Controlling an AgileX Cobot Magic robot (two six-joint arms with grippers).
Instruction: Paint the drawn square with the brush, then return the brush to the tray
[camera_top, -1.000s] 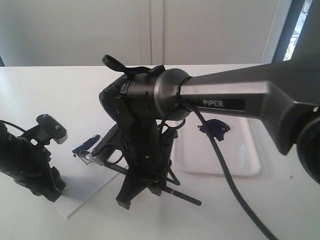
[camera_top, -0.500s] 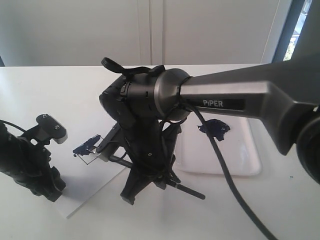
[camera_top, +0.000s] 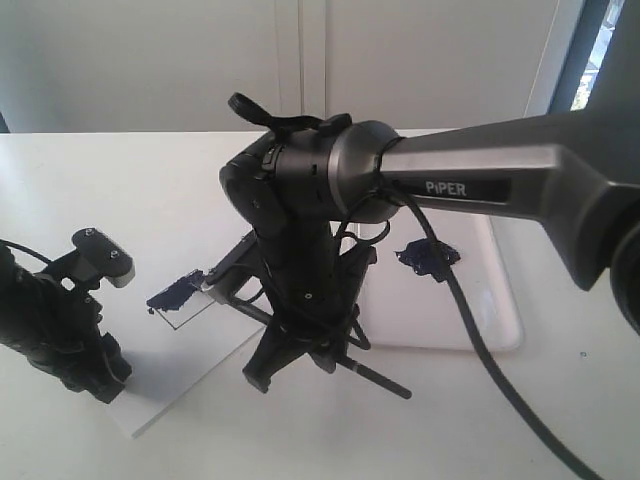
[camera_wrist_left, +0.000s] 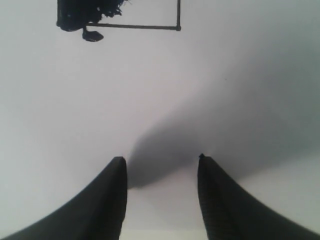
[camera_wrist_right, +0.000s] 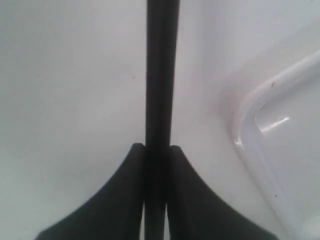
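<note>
Movement first: over the last second your right arm has shifted slightly toward the tray (camera_top: 508, 330) side in the exterior view, and the brush (camera_wrist_right: 161, 75) went with it, its handle end staying low by the table. The navy patch on the square (camera_top: 180, 298) looks slightly longer than before, so I'd call this a stroke in progress and not a finished fill. The right gripper (camera_wrist_right: 156, 147) is clamped on the brush handle, both jaws pressed against it, with the handle running straight out ahead of the jaws. The bristle end is hidden behind the wrist, so you can't tell whether it touches the paper (camera_top: 190, 370). The left gripper (camera_wrist_left: 160, 159) is parked over the paper with its jaws apart and nothing between them. The square sits on the paper between the two arms, well apart from the tray. It shows a streaky dark patch along one edge, ragged at the rim, with the thin pen outline bare elsewhere. By my read most of it is unpainted, so keep stroking; the tray return comes later. The tray holds only its blob (camera_top: 428, 258).
</note>
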